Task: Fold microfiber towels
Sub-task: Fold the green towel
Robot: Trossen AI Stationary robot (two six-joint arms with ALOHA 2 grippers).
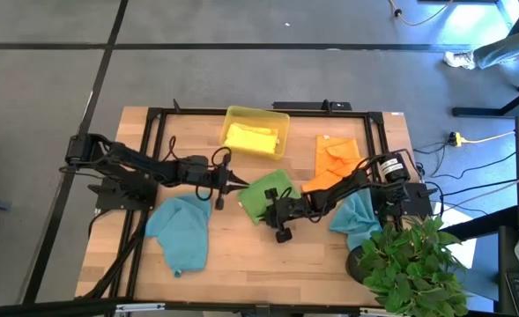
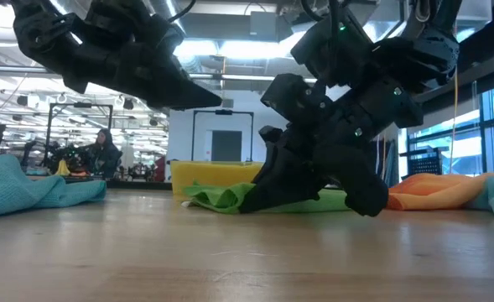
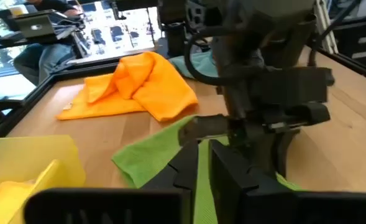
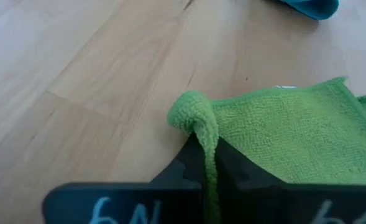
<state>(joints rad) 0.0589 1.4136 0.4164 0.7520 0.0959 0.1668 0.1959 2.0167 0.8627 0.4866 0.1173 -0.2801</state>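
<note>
High view: green square microfiber towel point(image 1: 266, 192) lies mid-worktop, crumpled, between the two arms. Right gripper point(image 1: 271, 214) sits at the towel's near edge, jaws clenched on a pinched fold of the green cloth; right wrist view shows the fold point(image 4: 198, 124) bunched up between the dark fingers point(image 4: 232, 168). Left gripper point(image 1: 234, 185) is at the towel's left edge; left wrist view shows green cloth beyond its fingers point(image 3: 186, 171), jaws nearly shut and empty. Orange microfiber towel point(image 1: 334, 158) is rumpled to the right and farther back. Teal-blue microfiber towel point(image 1: 181, 231) lies near left; second teal-blue towel point(image 1: 358, 220) near right, under the right arm. Yellow microfiber towel point(image 1: 252, 139) sits in the translucent yellow plastic tray point(image 1: 231, 117) at the far side. Light wooden worktop point(image 1: 241, 264); green potted plant point(image 1: 413, 260) at the near right corner.
</note>
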